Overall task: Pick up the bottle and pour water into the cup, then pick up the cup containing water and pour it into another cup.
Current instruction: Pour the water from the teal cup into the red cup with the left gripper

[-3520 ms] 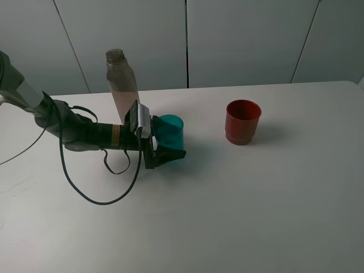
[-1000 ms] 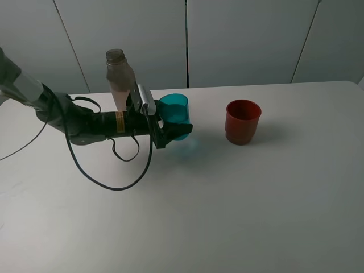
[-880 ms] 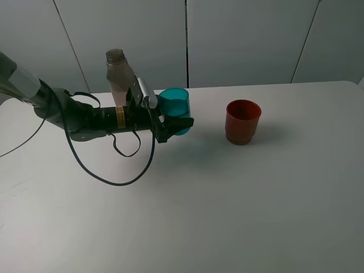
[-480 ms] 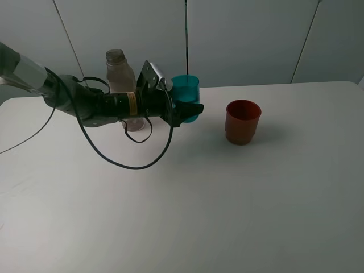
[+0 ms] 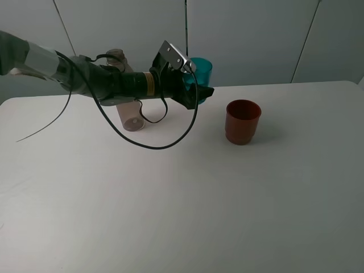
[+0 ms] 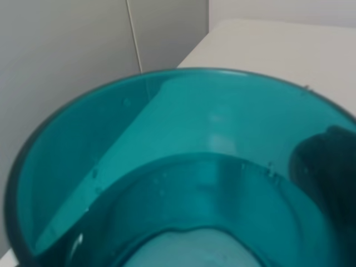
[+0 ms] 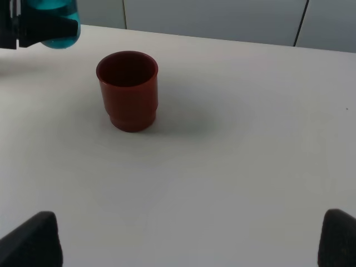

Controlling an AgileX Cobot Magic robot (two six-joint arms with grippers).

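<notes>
My left gripper (image 5: 200,91) is shut on the teal cup (image 5: 201,69) and holds it upright in the air, left of and above the red cup (image 5: 243,121). In the left wrist view the teal cup (image 6: 178,167) fills the picture, with water at its bottom and one dark finger (image 6: 325,172) showing through its wall. The bottle (image 5: 129,116) stands behind the left arm, partly hidden by it. In the right wrist view the red cup (image 7: 128,90) stands empty on the table, with the teal cup (image 7: 51,8) at the far corner. My right gripper (image 7: 186,245) is open, well short of the red cup.
The white table (image 5: 227,199) runs out to a grey panelled wall (image 5: 256,34) at the back. A black cable (image 5: 151,145) hangs in a loop from the left arm to its gripper, above the table.
The left arm has lifted the teal cup off the table and carried it up and to the right, towards the red cup. The bottle and red cup have not moved.
</notes>
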